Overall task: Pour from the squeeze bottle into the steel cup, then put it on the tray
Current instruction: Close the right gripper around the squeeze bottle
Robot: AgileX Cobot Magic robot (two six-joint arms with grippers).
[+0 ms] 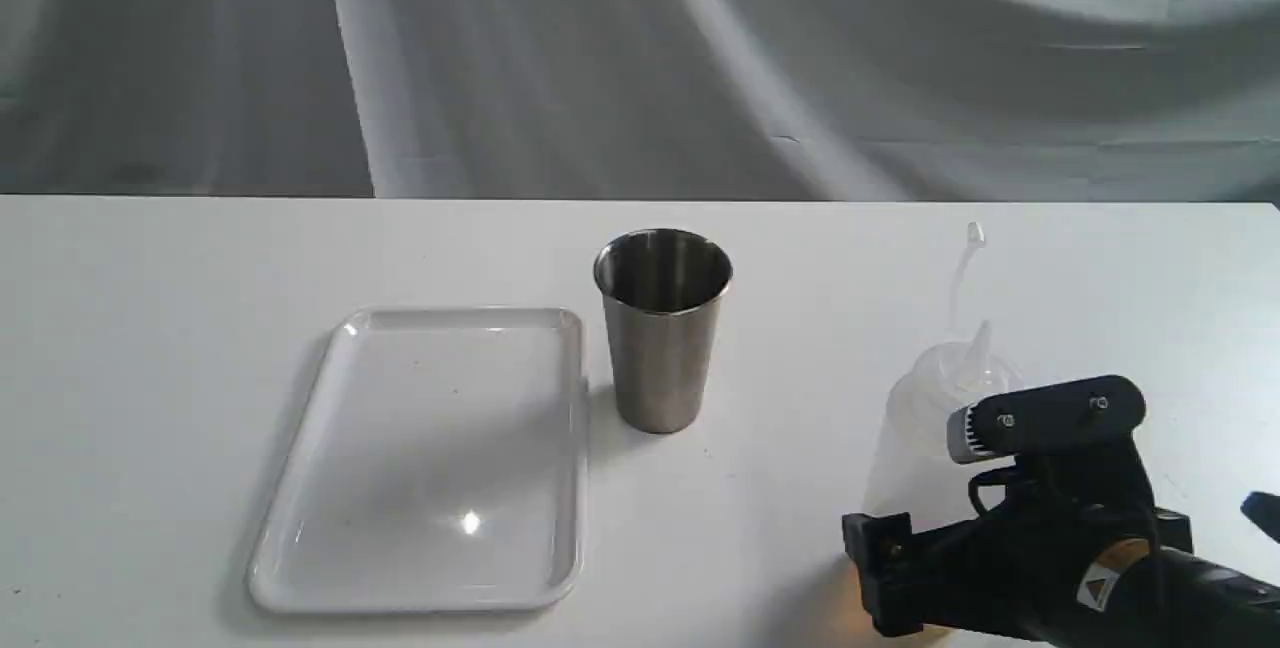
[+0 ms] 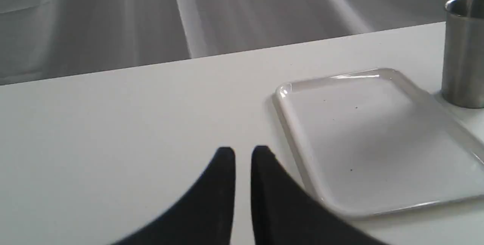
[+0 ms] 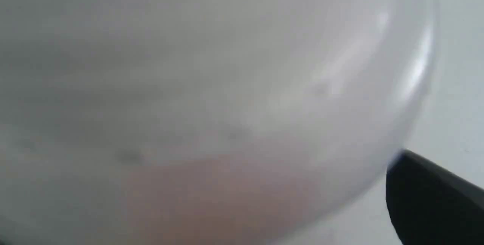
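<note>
Squeeze bottle [image 1: 915, 438] (translucent whitish plastic, cone nozzle, thin tethered cap) stands upright on the white table [image 1: 200, 378], right side, well apart from the cup. Right hand [image 1: 915, 488] straddles its lower body: black fingers spread wide, one on each side, not clamped as far as I can tell. Right wrist view is nearly all blurred bottle wall, with amber-orange liquid [image 3: 219, 196] low inside.

Left hand [image 2: 244, 154]: fingers all but together, holding nothing, parked over the table beside the flat white glossy plastic tray [image 1: 420, 314].

Brushed stainless-steel tapered cup [image 1: 662, 338] stands upright just beside the tray's right edge. Nothing sits on the tray.

Step, as I read it: the grasp, before any pour. Next move:
- Close on the body firmly enough to lift, but not so hard that liquid squirts out early.
- Lift and carry left to the cup.
- Tip the nozzle over the rolled rim.

The cap looks to be off the nozzle, standing up on its tether.
</note>
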